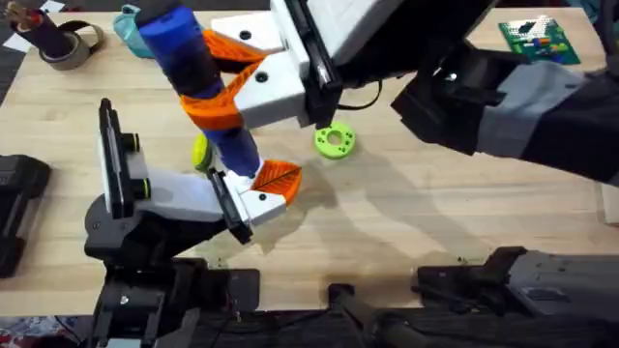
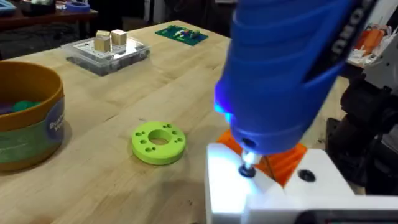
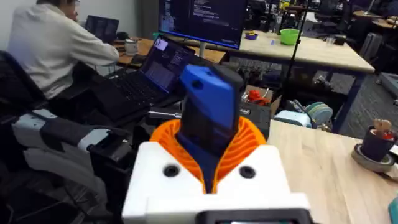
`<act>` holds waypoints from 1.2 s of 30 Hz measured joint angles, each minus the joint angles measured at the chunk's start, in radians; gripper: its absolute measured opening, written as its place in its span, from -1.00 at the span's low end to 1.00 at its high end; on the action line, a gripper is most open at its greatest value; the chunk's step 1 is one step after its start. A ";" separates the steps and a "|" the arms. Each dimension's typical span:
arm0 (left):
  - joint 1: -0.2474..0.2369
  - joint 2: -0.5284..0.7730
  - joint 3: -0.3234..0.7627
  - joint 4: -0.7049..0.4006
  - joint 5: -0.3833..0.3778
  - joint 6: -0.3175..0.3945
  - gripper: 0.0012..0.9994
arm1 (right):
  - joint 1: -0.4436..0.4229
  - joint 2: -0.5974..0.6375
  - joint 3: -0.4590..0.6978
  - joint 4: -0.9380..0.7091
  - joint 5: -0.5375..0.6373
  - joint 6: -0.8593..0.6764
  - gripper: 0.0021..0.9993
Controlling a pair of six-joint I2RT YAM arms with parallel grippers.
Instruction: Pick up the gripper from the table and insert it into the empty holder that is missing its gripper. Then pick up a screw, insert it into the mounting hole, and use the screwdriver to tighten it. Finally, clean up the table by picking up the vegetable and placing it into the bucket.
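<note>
**Screw-tightening stage: risk of the tip slipping out**

- Screwdriver (image 1: 193, 72): your right gripper (image 1: 235, 90) has its fingers clenched on the blue handle, tip resting in a hole of the white gripper body (image 2: 249, 186), light on at the collar.
- Left gripper (image 1: 261, 188): that white body itself, with its orange pad, holding nothing.
- Hazard: let the shaft tilt and the tip could cam out, stripping or dropping the screw; let the left arm shift and the body may twist.
- Bucket (image 2: 25, 118): on the worktop (image 1: 416, 213), near the green disc (image 1: 335, 141).
</note>
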 joint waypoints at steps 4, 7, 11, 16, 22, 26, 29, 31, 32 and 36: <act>0.000 0.000 0.000 0.000 0.000 0.000 -0.98 | 0.000 0.000 -0.001 0.000 0.000 0.000 -0.91; 0.000 0.000 0.000 0.000 0.000 0.000 -0.98 | 0.000 0.000 -0.002 0.000 0.000 0.002 -0.91; 0.000 0.000 0.000 0.000 0.000 0.000 -0.98 | 0.000 0.000 -0.002 0.000 0.000 0.002 -0.91; 0.000 0.000 0.000 0.002 0.000 0.000 -0.98 | 0.000 0.000 -0.006 0.022 0.000 0.010 -0.91; 0.000 0.000 0.000 0.002 0.000 0.000 -0.98 | -0.002 -0.001 -0.007 0.208 0.030 0.122 -0.91; 0.000 0.000 0.000 0.002 0.000 0.000 -0.98 | -0.018 -0.003 0.040 0.162 0.028 0.176 -0.92; 0.000 0.000 0.000 0.002 -0.001 0.000 -0.98 | -0.037 -0.004 0.130 0.016 0.026 0.186 -0.91; 0.000 0.000 0.000 0.002 -0.001 0.000 -0.98 | -0.049 -0.005 0.194 -0.113 0.027 0.162 -0.91; 0.000 0.000 0.000 0.002 -0.001 0.000 -0.98 | -0.054 -0.006 0.222 -0.177 0.027 0.141 -0.91; 0.000 0.000 0.000 0.002 -0.001 0.000 -0.98 | -0.072 -0.008 0.333 -0.520 0.050 -0.001 -0.91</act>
